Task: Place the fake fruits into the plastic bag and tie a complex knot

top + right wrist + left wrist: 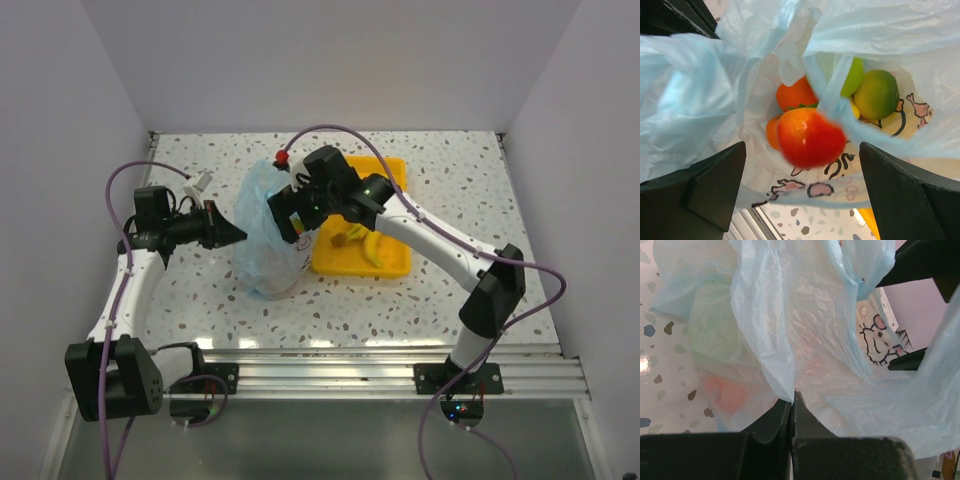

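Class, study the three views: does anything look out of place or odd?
Bananas lie on the tray, not in the bag. The apple looks blurred, probably dropping from the open right gripper.

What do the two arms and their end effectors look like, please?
The left arm and right arm have white links, black joint housings and black bases. A purple cable loops along each. The left end effector and right end effector are black, each with two wedge-shaped fingers.
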Controlling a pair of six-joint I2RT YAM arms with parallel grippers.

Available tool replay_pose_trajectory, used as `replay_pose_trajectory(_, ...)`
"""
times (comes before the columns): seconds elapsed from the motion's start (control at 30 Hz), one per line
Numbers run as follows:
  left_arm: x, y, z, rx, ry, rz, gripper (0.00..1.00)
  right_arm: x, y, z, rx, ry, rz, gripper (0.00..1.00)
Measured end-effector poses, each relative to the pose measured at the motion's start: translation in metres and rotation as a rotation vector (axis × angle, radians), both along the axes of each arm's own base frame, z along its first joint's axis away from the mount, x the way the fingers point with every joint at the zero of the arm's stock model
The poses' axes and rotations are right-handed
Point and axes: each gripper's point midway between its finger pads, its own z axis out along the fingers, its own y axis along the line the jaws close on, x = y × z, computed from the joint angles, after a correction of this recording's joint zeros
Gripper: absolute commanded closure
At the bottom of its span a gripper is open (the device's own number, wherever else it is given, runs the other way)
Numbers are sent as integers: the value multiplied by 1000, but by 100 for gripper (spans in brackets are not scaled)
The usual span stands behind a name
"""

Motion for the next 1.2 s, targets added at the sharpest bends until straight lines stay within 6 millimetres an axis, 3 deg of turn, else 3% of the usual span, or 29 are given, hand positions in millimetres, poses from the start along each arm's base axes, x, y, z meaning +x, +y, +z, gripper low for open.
replay_pose_trajectory(0.27, 0, 0, 0, 0, 0, 0, 100, 2, -6, 47, 30, -79, 23, 1)
replay_pose_trajectory(0.37, 0, 0, 0, 0, 0, 0, 100, 8, -21, 64, 54, -77, 16, 2)
replay_pose_trajectory(0.47, 0, 0, 0, 0, 0, 1, 100, 33, -67, 79, 85, -61, -77, 5)
replay_pose_trajectory(0.6, 0, 1, 0, 0, 0, 4, 100, 75, -163, 92, 80, -92, -322, 7)
replay_pose_trajectory(0.7, 1, 2, 0, 0, 0, 6, 100, 78, -203, 89, 44, -104, -418, 7)
replay_pose_trajectory(0.77, 1, 2, 0, 0, 1, 6, 100, 76, -214, 81, 9, -93, -437, 12)
replay_pose_trajectory(0.87, 1, 2, 0, -1, 1, 6, 100, 84, -227, 52, -69, -49, -472, 19)
replay_pose_trajectory(0.97, 1, 2, 0, 0, 1, 6, 100, 107, -244, 8, -169, 33, -531, 23)
replay_pose_trajectory(1.07, 1, 2, 0, 0, 1, 6, 100, 131, -269, -57, -289, 172, -600, 25)
replay_pose_trajectory(1.2, 1, 2, 0, 0, 1, 6, 100, 142, -295, -131, -412, 341, -641, 28)
